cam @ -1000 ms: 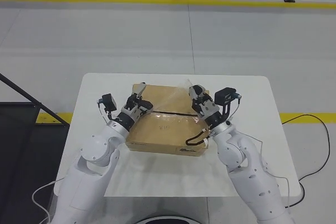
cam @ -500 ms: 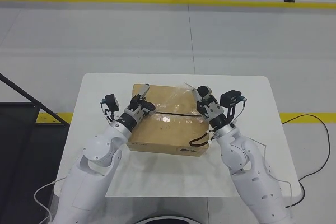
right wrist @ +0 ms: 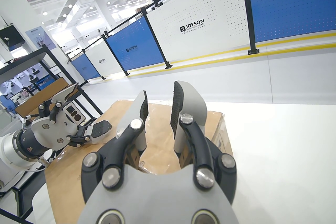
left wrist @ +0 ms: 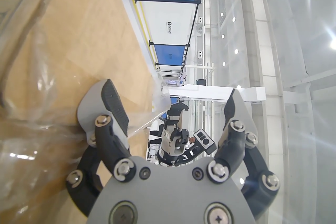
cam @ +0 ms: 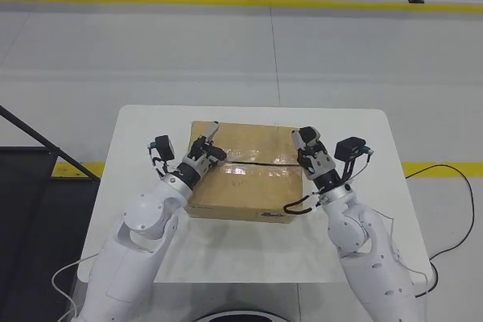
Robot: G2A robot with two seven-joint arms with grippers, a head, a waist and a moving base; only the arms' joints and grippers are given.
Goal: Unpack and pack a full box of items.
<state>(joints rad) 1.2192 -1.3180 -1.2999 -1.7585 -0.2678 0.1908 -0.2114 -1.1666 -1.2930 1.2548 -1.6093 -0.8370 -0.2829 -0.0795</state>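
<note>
Just left of centre in the top view, your left gripper [cam: 207, 147] sits over the left part of the cardboard box [cam: 241, 189]. Its claw is spread wide and holds nothing. In the left wrist view one ribbed pad [left wrist: 115, 104] lies at the box's top surface, though you can't tell whether it actually presses there. The other finger stands clear in the air.

The box itself rests mid-frame on the white table [cam: 362, 137]. Its flaps are closed, and a dark seam [cam: 249, 163] runs across the top from left to right. Clear film [left wrist: 39, 72] lies wrinkled and glossy over the cardboard.

Expect the carton to be stiff, and heavy if it really is full, so don't plan on lifting it by one flap. The film looks thin, soft and slippery. Pinch it at a raised wrinkle or a loose edge, since a flat patch will likely slide out from the pads. Once it is off, the flaps should open best from their free edges along the seam.

Right of centre, your right gripper [cam: 307, 138] is at the box's right edge. Its fingers are drawn close but not closed, leaving a narrow gap with nothing in it.
</note>
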